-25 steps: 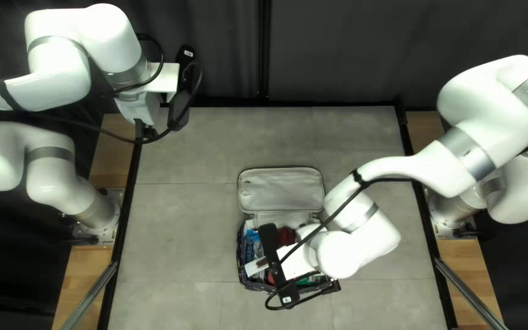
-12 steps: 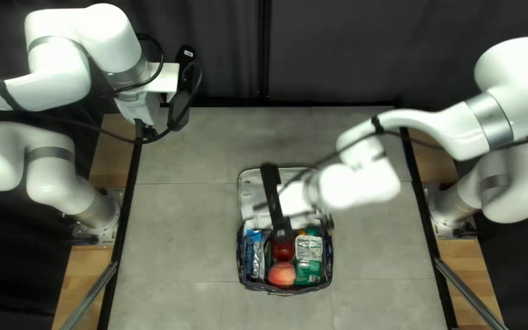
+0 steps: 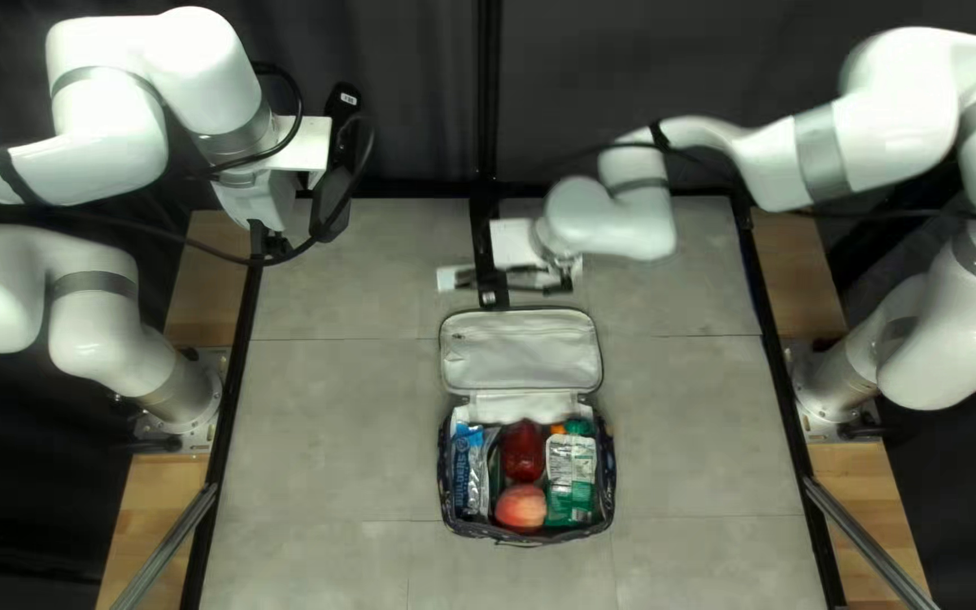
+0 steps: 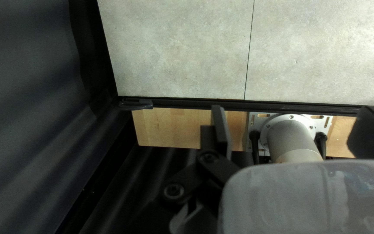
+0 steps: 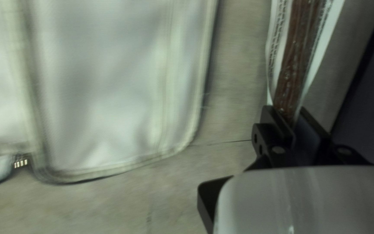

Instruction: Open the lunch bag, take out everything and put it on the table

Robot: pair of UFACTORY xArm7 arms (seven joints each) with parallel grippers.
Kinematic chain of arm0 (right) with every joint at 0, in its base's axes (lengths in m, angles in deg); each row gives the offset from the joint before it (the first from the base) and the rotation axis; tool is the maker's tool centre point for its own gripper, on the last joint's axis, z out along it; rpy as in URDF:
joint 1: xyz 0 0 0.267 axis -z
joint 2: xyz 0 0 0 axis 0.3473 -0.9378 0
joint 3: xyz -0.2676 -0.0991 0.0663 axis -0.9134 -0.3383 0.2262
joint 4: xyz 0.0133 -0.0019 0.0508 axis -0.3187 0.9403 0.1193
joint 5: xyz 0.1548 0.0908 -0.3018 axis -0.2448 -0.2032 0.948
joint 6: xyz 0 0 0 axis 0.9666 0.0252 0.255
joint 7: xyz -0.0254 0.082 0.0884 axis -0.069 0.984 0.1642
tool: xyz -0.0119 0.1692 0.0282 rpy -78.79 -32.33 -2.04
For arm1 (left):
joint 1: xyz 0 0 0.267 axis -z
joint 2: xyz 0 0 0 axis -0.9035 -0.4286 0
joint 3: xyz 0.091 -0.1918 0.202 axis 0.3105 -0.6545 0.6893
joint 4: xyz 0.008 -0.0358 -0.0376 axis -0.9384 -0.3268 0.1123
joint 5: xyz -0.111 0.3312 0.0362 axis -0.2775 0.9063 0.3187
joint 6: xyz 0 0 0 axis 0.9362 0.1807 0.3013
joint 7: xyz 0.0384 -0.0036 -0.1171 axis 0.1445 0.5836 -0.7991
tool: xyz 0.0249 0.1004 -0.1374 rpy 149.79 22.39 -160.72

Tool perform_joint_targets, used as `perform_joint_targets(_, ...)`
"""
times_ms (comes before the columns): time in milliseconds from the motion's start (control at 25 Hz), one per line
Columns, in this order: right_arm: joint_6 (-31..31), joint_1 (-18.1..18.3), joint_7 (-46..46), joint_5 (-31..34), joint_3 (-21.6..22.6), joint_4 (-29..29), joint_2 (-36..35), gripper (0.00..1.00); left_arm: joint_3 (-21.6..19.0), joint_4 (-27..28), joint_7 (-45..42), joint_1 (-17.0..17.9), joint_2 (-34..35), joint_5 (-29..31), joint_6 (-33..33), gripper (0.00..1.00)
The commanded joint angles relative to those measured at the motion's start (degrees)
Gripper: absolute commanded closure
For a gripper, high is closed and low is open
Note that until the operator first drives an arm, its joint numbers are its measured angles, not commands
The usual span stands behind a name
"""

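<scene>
Lunch bag point(image 3: 445, 500) sat open at mid-table toward the near edge, with its lid point(image 3: 522, 349) lying flat toward the far side. Right gripper point(image 5: 287, 118) hung over the table point(image 3: 352, 407) just beyond the lid, clamped on one end of a wrapped snack stick point(image 5: 295, 52). Stick looked light and thin with slick film, best laid down flat.

In the bag: apple point(image 3: 521, 506), dark red item point(image 3: 524, 449), green-and-white pouch point(image 3: 571, 474), blue packet point(image 3: 468, 470).
- Apple: probably firm and prone to roll, so grip across its middle.
- Pouch: soft, so pinch an edge.

Left gripper point(image 4: 291, 130) was parked far left, fingers apart and empty.
</scene>
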State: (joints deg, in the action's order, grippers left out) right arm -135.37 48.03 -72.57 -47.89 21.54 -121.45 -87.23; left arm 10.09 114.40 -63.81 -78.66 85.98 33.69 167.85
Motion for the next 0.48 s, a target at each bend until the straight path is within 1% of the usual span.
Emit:
perform_joint_targets(40, 0.0, 0.0, 0.0, 0.0, 0.0, 0.0, 0.0, 1.00, 0.0, 0.0, 0.0, 0.0, 0.0, 0.0, 0.0, 0.00)
perform_joint_targets(80, 0.1, -0.6, 1.2, 1.9, 0.0, 0.6, -0.3, 1.00, 0.0, 0.0, 0.0, 0.0, 0.0, 0.0, 0.0, 0.00)
perform_joint_targets(160, 0.0, -0.8, 1.8, 3.1, -0.4, -0.1, -1.5, 1.00, 0.0, 0.0, 0.0, 0.0, 0.0, 0.0, 0.0, 0.00)
perform_joint_targets(360, 2.1, 1.1, 0.9, 4.8, -2.8, -3.8, -6.9, 1.00, 0.0, 0.0, 0.0, 0.0, 0.0, 0.0, 0.0, 0.00)
perform_joint_targets(480, 5.1, 3.2, 0.4, 5.2, -4.6, -6.1, -11.0, 1.00, 0.0, 0.0, 0.0, 0.0, 0.0, 0.0, 0.0, 0.00)
